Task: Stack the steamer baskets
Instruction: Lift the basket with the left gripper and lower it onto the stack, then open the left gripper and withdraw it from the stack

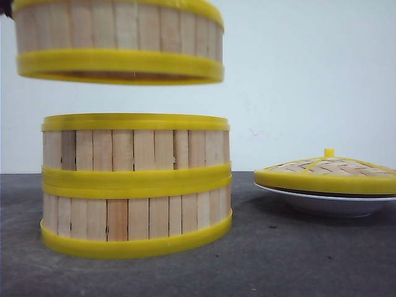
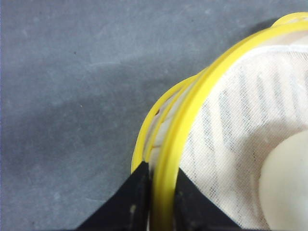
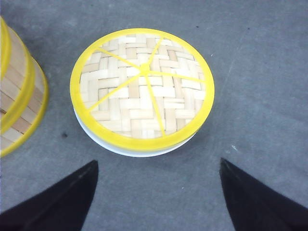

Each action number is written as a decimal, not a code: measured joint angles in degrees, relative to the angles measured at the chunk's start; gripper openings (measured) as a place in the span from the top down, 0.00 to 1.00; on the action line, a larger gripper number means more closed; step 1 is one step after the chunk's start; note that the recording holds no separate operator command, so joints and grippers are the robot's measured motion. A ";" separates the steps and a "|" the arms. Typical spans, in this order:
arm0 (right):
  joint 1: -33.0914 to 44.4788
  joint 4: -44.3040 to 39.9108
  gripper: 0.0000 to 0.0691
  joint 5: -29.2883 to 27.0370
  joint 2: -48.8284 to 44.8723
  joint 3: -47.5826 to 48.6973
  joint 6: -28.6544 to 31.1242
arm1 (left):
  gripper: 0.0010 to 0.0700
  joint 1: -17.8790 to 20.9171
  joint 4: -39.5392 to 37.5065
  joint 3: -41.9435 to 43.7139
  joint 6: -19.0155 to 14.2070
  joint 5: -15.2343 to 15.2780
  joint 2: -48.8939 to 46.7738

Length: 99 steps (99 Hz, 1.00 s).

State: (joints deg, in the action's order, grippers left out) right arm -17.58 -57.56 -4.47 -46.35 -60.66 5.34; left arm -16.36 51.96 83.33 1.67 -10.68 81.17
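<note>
Two steamer baskets sit stacked on the dark grey table [image 1: 297,260], the lower basket [image 1: 136,219] resting on the surface and the second basket [image 1: 135,148] seated squarely on it, their yellow rims meeting in a double band. Directly above this stack hangs the third basket [image 1: 117,37], clear of the second basket's top rim with pale wall showing in the gap between them, and roughly level. In the left wrist view the left gripper [image 2: 161,202] is closed on the top rim of that raised basket: one black finger lies outside the yellow rim and the other inside, over the white cloth liner [image 2: 240,144], with the rims of the stack visible just below and beside it. To the right of the stack, well apart from it, the domed woven lid [image 1: 328,170] with its yellow rim and small knob rests on a shallow white plate [image 1: 328,203]. The right gripper [image 3: 159,197] hovers above the table near that lid, its two black fingers spread wide and holding nothing; an edge of the stack shows at the side of its view.
</note>
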 joint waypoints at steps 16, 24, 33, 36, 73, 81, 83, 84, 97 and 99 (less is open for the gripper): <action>0.00 0.00 0.28 0.00 0.00 0.00 0.00 | 0.97 -0.02 -0.35 -0.07 0.02 -0.02 2.69; 0.00 0.00 0.28 0.00 0.00 0.00 0.00 | 0.97 -0.02 -1.51 -0.07 0.02 0.00 3.85; 0.00 0.00 0.28 0.00 0.00 0.00 0.00 | 0.97 -0.02 -2.69 -0.07 0.00 -0.02 5.05; 0.00 0.00 0.28 -0.02 0.00 0.00 0.00 | 0.97 -0.02 -2.95 -0.07 0.00 0.00 5.38; 0.00 0.11 0.28 -0.02 -0.02 0.00 0.00 | 0.97 -0.20 -2.95 -0.07 -0.31 -0.20 8.44; 0.00 0.50 0.28 -0.02 -0.02 0.00 0.00 | 0.97 -0.44 -3.17 -0.07 -0.31 -0.11 8.50; 0.00 0.57 0.28 -0.02 -0.02 0.00 0.00 | 0.97 -0.50 -3.26 -0.07 -0.31 -0.11 8.50; 0.00 0.59 0.28 -0.02 -0.02 0.00 0.00 | 0.97 -0.55 -3.30 -0.07 -0.31 -0.09 8.50; 0.00 1.05 0.28 -0.02 -0.02 0.00 0.00 | 0.97 -0.70 -3.80 -0.07 -0.31 -0.02 8.50; 0.00 1.07 0.28 -0.02 -0.02 0.00 0.00 | 0.97 -0.72 -3.85 -0.07 -0.31 -0.02 8.50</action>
State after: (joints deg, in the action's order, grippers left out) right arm -17.58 -56.49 -4.49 -46.37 -60.66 5.34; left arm -17.08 48.12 83.26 1.37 -10.70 89.67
